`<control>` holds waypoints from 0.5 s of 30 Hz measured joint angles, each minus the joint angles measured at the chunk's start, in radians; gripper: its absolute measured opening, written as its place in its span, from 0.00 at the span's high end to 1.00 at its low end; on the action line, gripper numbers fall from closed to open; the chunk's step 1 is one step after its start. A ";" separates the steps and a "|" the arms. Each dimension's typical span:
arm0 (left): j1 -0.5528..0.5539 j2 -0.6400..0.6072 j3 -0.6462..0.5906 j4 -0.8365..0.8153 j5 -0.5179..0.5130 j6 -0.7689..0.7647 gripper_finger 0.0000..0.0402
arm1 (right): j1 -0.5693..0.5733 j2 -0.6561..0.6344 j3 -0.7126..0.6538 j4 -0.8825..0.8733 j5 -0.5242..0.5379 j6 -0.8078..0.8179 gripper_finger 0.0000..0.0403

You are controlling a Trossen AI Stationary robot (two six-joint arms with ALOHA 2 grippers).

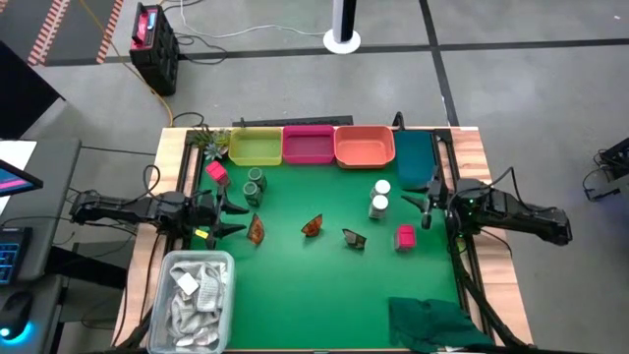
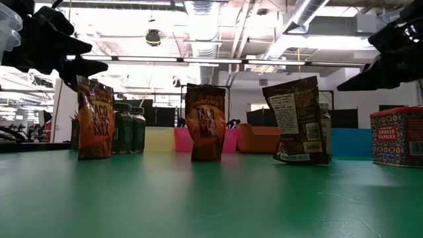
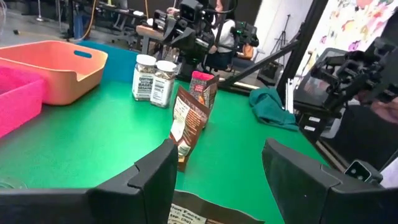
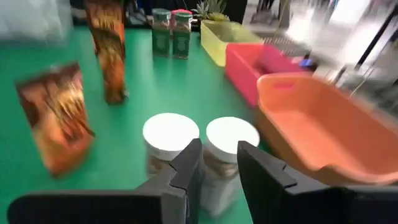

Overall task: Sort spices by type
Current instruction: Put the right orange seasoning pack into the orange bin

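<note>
- The green tabletop is seen from above with four trays lined along its far edge: a yellow tray, a pink tray, an orange tray and a teal tray.
- A clear tub of grey-white cloth is set at the near left corner, and a dark green cloth is bunched at the near right corner.
- The left end effector is held over the left edge of the tabletop, its fingers spread apart; the leftmost packet stands just beside it.
- The right end effector is held over the right side, its fingers a little apart, with the white-capped jars directly ahead in the right wrist view.
- Three orange-brown packets are stood upright in a loose row across the middle: a left packet, a middle packet and a right packet. In the low view the long axes are vertical; the first two show printed fronts, the third its label back.
- Two white-capped jars are stood upright, touching or nearly so, between the right packet and the teal tray.
- Two dark green jars are stood upright side by side in front of the yellow tray.
- One pink box is placed just beside the right end effector; another pink box lies tilted near the left edge, beside a small plant.
</note>
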 joint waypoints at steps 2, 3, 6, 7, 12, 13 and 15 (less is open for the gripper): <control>0.000 0.000 0.000 -0.001 0.000 0.010 0.44 | -0.014 0.000 0.000 0.016 0.010 -0.069 0.69; 0.000 0.000 0.000 0.000 0.001 0.012 0.44 | -0.021 0.000 0.000 0.027 0.013 -0.082 0.69; 0.000 0.000 0.001 0.000 0.003 -0.015 0.44 | -0.045 0.000 0.000 0.040 0.015 -0.085 0.69; 0.000 0.000 0.001 0.000 0.003 -0.032 0.44 | -0.054 0.000 0.000 0.044 0.016 -0.085 0.69; 0.000 0.000 0.001 0.014 0.002 -0.046 0.44 | -0.097 0.000 0.000 0.042 0.017 -0.085 0.69; 0.000 0.000 0.002 0.019 0.000 -0.023 0.44 | -0.101 0.000 0.000 0.042 0.019 -0.086 0.69; 0.000 0.000 0.002 0.046 -0.002 0.055 0.44 | -0.107 0.000 0.000 0.041 0.019 -0.086 0.69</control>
